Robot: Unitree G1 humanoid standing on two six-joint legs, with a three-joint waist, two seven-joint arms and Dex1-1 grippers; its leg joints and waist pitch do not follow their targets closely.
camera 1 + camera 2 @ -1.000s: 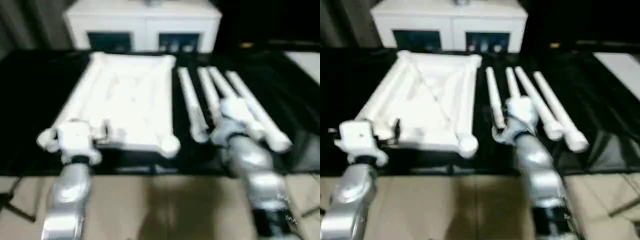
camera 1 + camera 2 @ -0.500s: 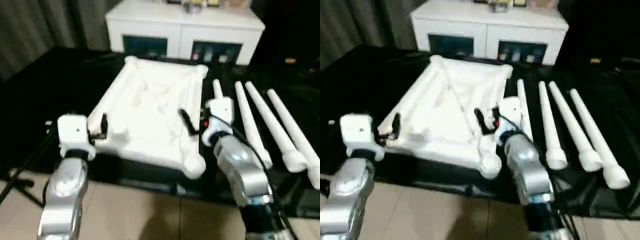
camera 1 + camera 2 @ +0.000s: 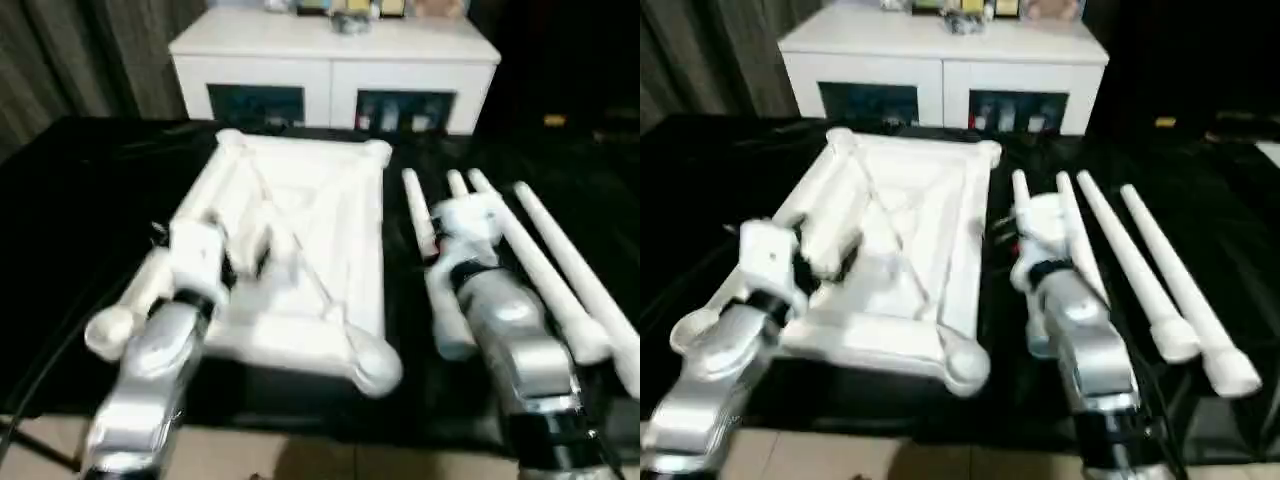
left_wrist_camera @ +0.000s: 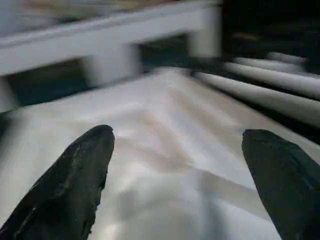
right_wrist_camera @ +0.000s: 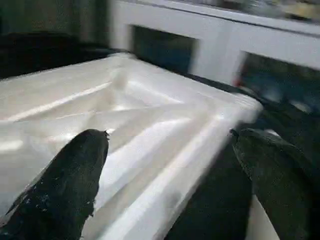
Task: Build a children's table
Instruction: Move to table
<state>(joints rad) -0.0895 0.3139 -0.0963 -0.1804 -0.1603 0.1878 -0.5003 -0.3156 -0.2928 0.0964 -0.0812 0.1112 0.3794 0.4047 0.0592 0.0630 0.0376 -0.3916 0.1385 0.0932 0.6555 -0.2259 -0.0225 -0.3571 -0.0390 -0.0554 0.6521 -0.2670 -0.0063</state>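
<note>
Your left gripper has moved over the tabletop; the right gripper has moved away from its rim. Both grippers' fingers apart, legs ungrasped.

Legs crowd tabletop right side; left free.

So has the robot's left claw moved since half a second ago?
Yes. The left claw has come in from beside the white plastic rectangular tabletop to over its left rim, open.
</note>
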